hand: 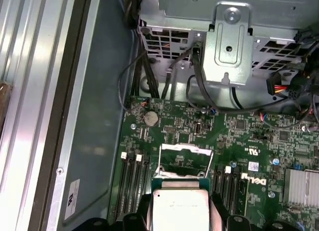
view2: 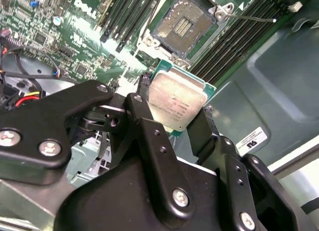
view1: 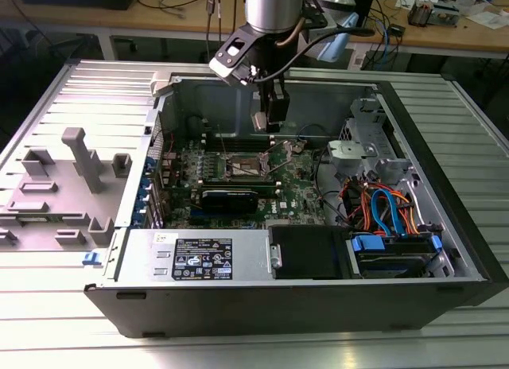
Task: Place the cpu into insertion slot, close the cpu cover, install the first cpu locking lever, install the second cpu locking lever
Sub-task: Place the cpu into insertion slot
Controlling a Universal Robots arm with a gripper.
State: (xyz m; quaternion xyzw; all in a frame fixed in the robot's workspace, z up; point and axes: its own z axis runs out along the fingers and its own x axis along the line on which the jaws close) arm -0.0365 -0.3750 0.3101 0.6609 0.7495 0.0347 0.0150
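Second wrist view: gripper (view2: 175,102) clamps cpu (view2: 178,94) edges, clear of insertion slot (view2: 182,27).

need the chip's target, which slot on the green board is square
The small square insertion slot with a tan-gold contact field; the memory slots flanking it are long, narrow and black. The tool grips the flat silver-topped cpu.

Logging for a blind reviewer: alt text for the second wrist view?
The gripper holds the cpu by two opposite edges, metal top toward the camera, over the green circuit board. Beyond it lies the insertion slot, open and empty, flanked by long black memory slots.
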